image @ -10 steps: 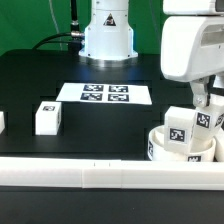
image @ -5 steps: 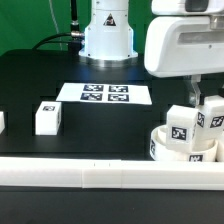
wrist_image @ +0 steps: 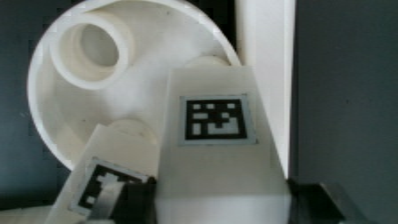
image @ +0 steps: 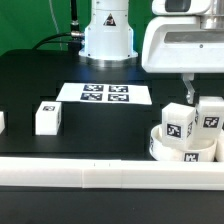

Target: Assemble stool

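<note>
Wrist view: your fingers [image: 189,88] are clamped on a leg block [wrist_image: 214,125], upright over the seat disc [wrist_image: 71,100], probably to screw it into its socket [wrist_image: 98,45]. Second leg block [image: 179,123] stands on the seat disc; third leg block [image: 47,117] sits well off it.

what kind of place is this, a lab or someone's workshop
Probably a robotics lab bench: a white robot arm base stands behind a black table, a marker board of printed tags lies on it, and a loose leg block bears a tag too.
</note>
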Available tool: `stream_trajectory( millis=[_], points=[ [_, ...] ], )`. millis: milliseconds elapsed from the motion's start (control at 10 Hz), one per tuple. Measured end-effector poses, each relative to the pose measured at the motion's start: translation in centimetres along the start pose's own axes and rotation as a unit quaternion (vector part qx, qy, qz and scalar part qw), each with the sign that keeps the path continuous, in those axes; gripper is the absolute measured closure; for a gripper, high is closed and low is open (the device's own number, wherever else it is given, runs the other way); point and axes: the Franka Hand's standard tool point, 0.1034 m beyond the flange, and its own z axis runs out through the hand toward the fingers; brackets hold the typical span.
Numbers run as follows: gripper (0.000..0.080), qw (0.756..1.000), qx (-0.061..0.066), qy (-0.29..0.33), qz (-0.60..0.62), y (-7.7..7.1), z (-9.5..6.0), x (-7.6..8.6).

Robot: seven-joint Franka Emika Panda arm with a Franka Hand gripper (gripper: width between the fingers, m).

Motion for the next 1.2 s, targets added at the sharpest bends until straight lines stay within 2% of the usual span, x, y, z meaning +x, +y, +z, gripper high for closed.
stream_trajectory(
  millis=[100, 200, 300, 500, 900, 1000, 1100, 1200],
  points=[
    [0.0462, 0.999, 0.000, 0.000, 0.048, 0.08, 0.02, -0.01],
    [0.0462, 0.993, 0.006, -0.002, 0.122, 0.20, 0.11, -0.16],
    [0.0463, 0.976, 0.015, 0.004, 0.219, 0.14, 0.20, -0.39],
    [0.0462, 0.937, 0.013, 0.014, 0.348, 0.08, 0.16, -0.64],
    [0.0462, 0.891, 0.021, 0.007, 0.454, 0.22, 0.18, -0.66],
    [0.0462, 0.867, 0.027, 0.003, 0.498, 0.32, 0.20, -0.66],
    [0.0462, 0.829, 0.041, 0.000, 0.558, 0.63, 0.20, -0.64],
    [0.0462, 0.793, 0.046, -0.008, 0.608, 0.51, 0.14, -0.82]
  ],
)
